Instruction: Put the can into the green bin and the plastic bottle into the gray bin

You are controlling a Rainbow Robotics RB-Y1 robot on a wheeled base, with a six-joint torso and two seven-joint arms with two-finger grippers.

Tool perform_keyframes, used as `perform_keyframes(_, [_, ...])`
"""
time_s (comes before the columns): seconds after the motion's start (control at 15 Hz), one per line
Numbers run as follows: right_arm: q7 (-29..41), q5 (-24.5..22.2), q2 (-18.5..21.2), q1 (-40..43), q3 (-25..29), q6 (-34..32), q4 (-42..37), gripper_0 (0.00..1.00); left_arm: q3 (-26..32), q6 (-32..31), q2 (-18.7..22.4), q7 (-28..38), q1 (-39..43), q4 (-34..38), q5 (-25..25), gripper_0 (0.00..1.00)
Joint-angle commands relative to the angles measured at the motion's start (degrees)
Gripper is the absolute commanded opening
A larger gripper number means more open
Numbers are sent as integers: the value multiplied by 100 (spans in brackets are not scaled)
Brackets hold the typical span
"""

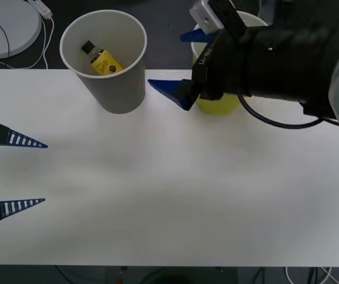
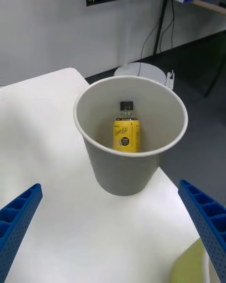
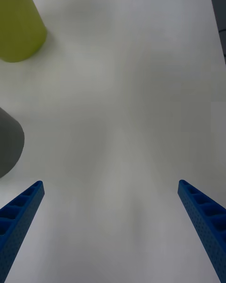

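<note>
I see the white table point(image 1: 169, 201) across the front view, the gray bin point(image 1: 107, 62) upper left of centre. My right gripper point(image 1: 184, 65) hangs wide and empty above the green bin point(image 1: 216, 105), upper right. Pulling back carelessly, that arm could tip either bin. My left gripper point(image 1: 24, 171), wide, waits at left edge. The plastic bottle point(image 1: 103, 59) lies inside the gray bin.

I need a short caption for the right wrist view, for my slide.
Open right gripper facing the gray bin, with the plastic bottle already lying inside it.
</note>
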State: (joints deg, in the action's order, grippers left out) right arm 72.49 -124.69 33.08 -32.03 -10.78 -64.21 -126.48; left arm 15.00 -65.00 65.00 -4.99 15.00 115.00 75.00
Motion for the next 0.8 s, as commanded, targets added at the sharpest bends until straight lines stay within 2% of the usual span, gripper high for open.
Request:
perform_keyframes(0.07, [-578,560,67,813,498,128,-289,100,0,0,0,-1,0,0,0,100])
perform_keyframes(0.33, [-1562,1439,-30,1639,1210,128,-369,100,0,0,0,-1,0,0,0,100])
perform_keyframes(0.6, [-2775,1879,-39,2342,1702,111,-369,100,0,0,0,-1,0,0,0,100])
perform_keyframes(0.8, [-3680,2239,-74,2781,2221,-478,-369,100,0,0,0,-1,0,0,0,100])
